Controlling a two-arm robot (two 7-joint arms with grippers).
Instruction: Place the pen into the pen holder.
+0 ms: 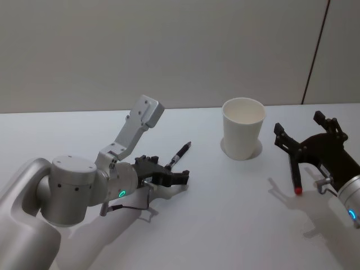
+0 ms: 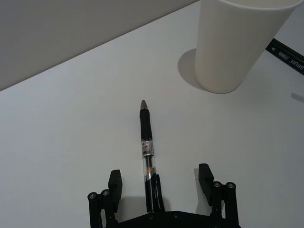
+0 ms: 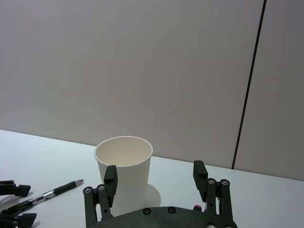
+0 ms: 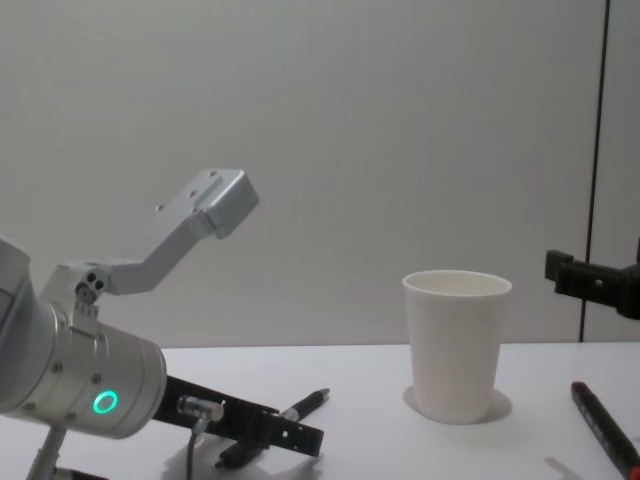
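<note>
Scene: a plain white worktop (image 1: 225, 225) in front of a pale wall, seen from my head camera.

Pen holder: a white paper cup (image 1: 243, 128), upright and empty, just right of centre in the upper half of the head view.

Pen: a dark pen (image 1: 181, 152) lying flat on the worktop at the centre of the head view. Its tip points up and to the right, toward the cup, and it lies well apart from the cup.

Left end effector: my left end effector (image 2: 160, 178) sits low over the worktop, left of centre in the head view. Its fingers (image 2: 115, 183) are spread wide. The rear of the pen lies between them, and neither finger is pressed against it.

Right end effector: my right end effector (image 3: 155, 172) is at the right edge of the head view, to the right of the cup and facing it. Its fingers are apart, with nothing held between them.

Other item: a black marker with a red end (image 1: 295, 179) shows below my right end effector. It rests on the worktop.
</note>
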